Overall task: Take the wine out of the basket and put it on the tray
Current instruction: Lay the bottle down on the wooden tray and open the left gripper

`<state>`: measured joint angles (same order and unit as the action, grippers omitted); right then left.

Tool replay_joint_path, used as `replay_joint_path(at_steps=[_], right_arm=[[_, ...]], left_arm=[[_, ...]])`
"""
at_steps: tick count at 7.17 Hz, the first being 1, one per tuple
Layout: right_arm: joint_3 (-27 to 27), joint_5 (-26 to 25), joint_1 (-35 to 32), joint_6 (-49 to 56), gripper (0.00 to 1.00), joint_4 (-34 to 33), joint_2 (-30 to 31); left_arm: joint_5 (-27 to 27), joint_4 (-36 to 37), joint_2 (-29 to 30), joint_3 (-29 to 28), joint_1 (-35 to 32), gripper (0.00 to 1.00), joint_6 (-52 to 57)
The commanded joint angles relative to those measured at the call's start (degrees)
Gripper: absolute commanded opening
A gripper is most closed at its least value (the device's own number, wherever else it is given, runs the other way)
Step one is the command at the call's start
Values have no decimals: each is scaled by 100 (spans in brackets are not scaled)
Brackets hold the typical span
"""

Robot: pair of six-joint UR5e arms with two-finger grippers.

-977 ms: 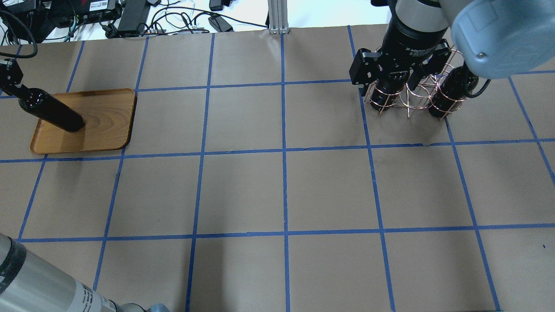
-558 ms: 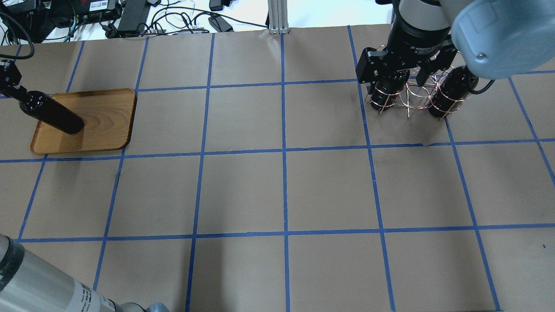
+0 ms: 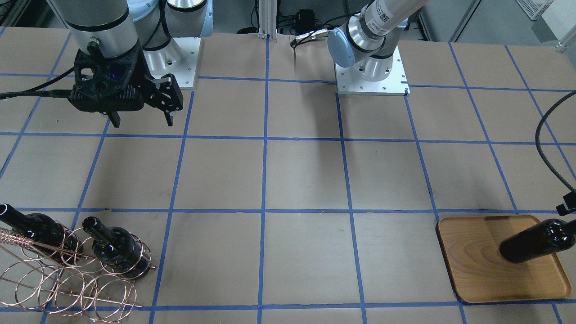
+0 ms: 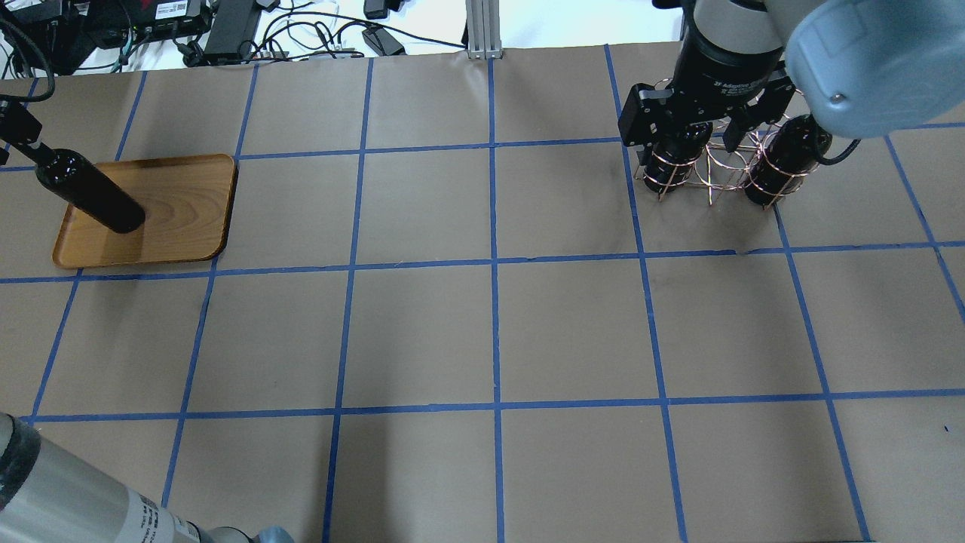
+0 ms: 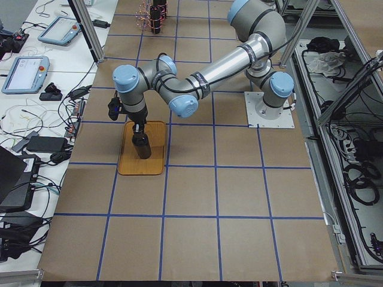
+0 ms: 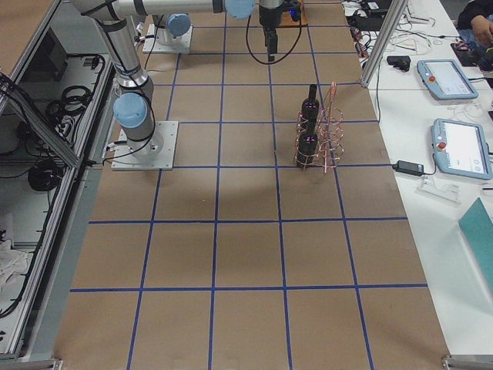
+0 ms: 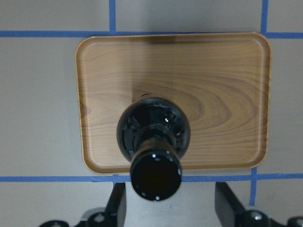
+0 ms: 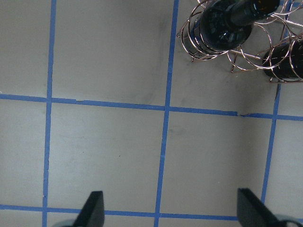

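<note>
One wine bottle (image 7: 154, 132) stands upright on the wooden tray (image 7: 213, 80), toward its near-left part (image 4: 94, 196). My left gripper (image 7: 171, 208) is open just above the bottle's mouth, with its fingers apart on either side and touching nothing. Two more bottles (image 3: 112, 245) (image 3: 31, 227) stand in the copper wire basket (image 3: 67, 279). My right gripper (image 3: 139, 119) is open and empty. It hangs high over the table beside the basket (image 8: 236, 56), which sits at the top right of its wrist view.
Brown paper with blue tape lines covers the table (image 4: 490, 332). Cables and power bricks (image 4: 226, 30) lie beyond the far edge. An aluminium post (image 4: 479, 26) stands at the far middle. Operator tablets (image 6: 454, 146) lie on a side bench.
My left gripper has lifted, so the bottle's neck now shows below it and the bottle stands on the tray. My right gripper shifted slightly to the right over the basket.
</note>
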<state>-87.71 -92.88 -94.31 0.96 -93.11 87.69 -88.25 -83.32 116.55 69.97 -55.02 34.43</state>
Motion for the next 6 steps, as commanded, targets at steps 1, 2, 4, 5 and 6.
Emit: replay_joint_path(at_steps=[1,2,4,5,6], right_arm=[[0,33,0,18,100,4,-6],[-9,-27,0,27,100,4,-15],[-9,-46,0,71,100,336,-6],[-9,-63,0,54,100,494,-6],[-9,-2,9,-25,100,557,3]], left_arm=[[-43,-113,-368,104,-201,71,-76],[-87,-305,-675,252,-481,71,-111],[-105,-526,-1264,525,-1130,71,-863],[-87,-579,-1528,674,-1569,71,-1520],[-87,-589,-1765,823,-2113,71,-2171]])
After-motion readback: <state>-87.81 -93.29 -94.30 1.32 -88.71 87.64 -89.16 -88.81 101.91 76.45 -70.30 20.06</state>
